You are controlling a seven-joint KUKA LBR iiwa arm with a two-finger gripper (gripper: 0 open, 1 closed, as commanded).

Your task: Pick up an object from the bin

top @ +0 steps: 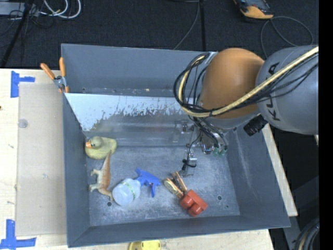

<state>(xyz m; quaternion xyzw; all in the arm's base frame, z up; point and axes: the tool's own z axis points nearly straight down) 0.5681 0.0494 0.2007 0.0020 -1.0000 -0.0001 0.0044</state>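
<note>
Grey bin [130, 82]: claw [190, 158] near wooden clothespin [176, 185] and red block [193, 202]. Claw half hidden under orange cover [229, 82]; whether clenched or released, cannot tell.

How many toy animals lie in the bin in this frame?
2. A yellow duck lies by the bin's left wall; an orange-brown four-legged figure lies just nearer the front. The arm covers the far right part, so another may be hidden.
</note>
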